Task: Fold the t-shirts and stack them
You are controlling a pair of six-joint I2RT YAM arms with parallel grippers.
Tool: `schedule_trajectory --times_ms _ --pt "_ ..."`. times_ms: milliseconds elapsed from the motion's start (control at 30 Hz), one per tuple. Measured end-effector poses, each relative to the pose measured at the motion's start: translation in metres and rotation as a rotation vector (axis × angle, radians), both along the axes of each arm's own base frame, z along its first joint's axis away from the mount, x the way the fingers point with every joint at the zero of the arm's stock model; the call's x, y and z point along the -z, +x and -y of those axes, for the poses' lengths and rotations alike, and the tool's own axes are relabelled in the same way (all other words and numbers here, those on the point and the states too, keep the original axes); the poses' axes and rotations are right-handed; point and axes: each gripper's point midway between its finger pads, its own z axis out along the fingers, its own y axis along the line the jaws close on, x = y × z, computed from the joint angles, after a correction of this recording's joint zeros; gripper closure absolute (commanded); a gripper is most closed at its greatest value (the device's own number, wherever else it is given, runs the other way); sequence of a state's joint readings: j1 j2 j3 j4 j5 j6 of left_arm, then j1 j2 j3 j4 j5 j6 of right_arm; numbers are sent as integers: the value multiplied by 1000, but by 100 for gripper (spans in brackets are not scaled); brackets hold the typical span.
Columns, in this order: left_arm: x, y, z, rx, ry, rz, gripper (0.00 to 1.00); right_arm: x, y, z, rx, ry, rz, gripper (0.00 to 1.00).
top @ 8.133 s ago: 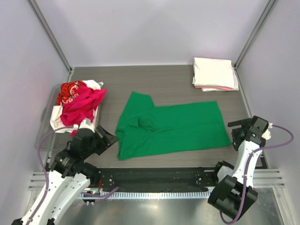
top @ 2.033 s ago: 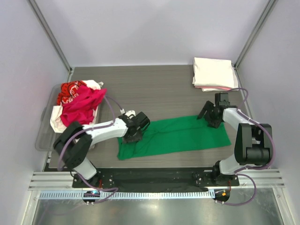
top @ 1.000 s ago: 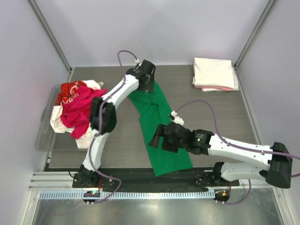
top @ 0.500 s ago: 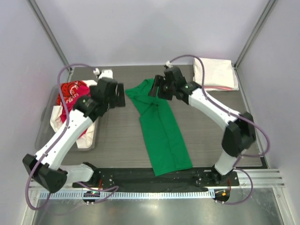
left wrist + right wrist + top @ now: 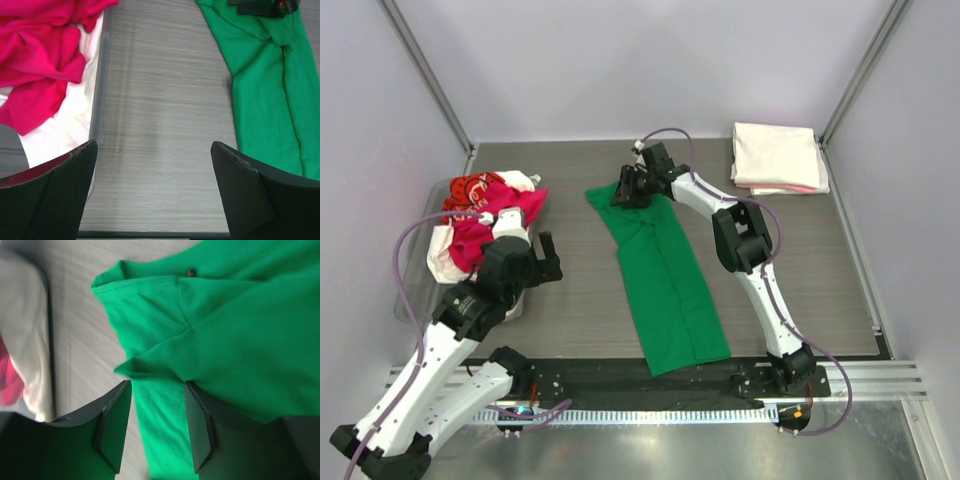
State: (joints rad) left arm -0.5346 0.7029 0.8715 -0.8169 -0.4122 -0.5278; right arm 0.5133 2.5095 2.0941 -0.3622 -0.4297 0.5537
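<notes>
At the far end of the tabletop (image 5: 570, 300), a little left of centre, my right end effector (image 5: 156, 390) sits low over the green tee (image 5: 665, 280). Its fingers are spread, with a wrinkled flap of green cloth showing in the gap between them. I cannot tell whether the pads touch the cloth. I judge I am there because that end is the untidy one: a pointed corner, probably a sleeve, sticks out to the left and needs tucking or smoothing before the next fold. The tee itself lies flat as a long narrow strip, already doubled lengthwise. Its long axis runs from that far, wider end down toward the near edge, slanting slightly to the right. What I take for the hem lies close to the rail by my bases. My left end effector (image 5: 154, 150) hangs over bare tabletop between the strip and the bin (image 5: 97, 100), jaws wide apart and holding nothing (out of the right arm's way, I would say). From there it could reach either the strip or the heap in the bin, where the magenta tee (image 5: 485, 225) lies crumpled over white cloth. The folded stack (image 5: 775, 155) waits in the far right corner, well apart from the strip, and I judge the green tee goes there once it is folded short.
</notes>
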Motion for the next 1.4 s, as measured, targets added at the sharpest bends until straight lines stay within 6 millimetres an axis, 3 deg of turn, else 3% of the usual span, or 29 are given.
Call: schedule_trajectory --times_ms 100,233,467,567,667,833,900,967,1100,1200,1267,1333,1400 --pt "5 7 0 -14 28 -19 8 -5 19 -3 7 23 41 47" --pt "22 12 3 -14 70 -86 8 -2 47 7 61 48 74 44" --pt "22 14 1 -27 82 -87 8 -4 114 58 312 99 148 44" --pt "23 15 0 -33 89 -89 8 -7 138 69 366 150 177 36" --pt "27 16 0 -36 99 -103 8 -14 149 72 360 190 206 27" --pt "28 16 1 -45 91 -108 8 -26 141 67 305 193 223 18" --pt "27 16 0 -49 84 -102 7 -35 128 67 286 167 209 14" --pt "25 16 0 -55 73 -93 7 -58 112 68 270 148 211 12" --pt "22 14 6 -59 9 -81 10 -136 62 82 257 115 257 12" --pt "29 12 23 -33 -90 -93 13 -210 -8 105 277 97 344 12" --pt "42 8 33 -16 -143 -129 15 -238 -60 115 286 88 382 11" --pt "61 4 45 0 -189 -180 15 -246 -120 119 282 87 399 11" --pt "82 -2 54 12 -219 -240 16 -217 -174 122 257 53 334 13"
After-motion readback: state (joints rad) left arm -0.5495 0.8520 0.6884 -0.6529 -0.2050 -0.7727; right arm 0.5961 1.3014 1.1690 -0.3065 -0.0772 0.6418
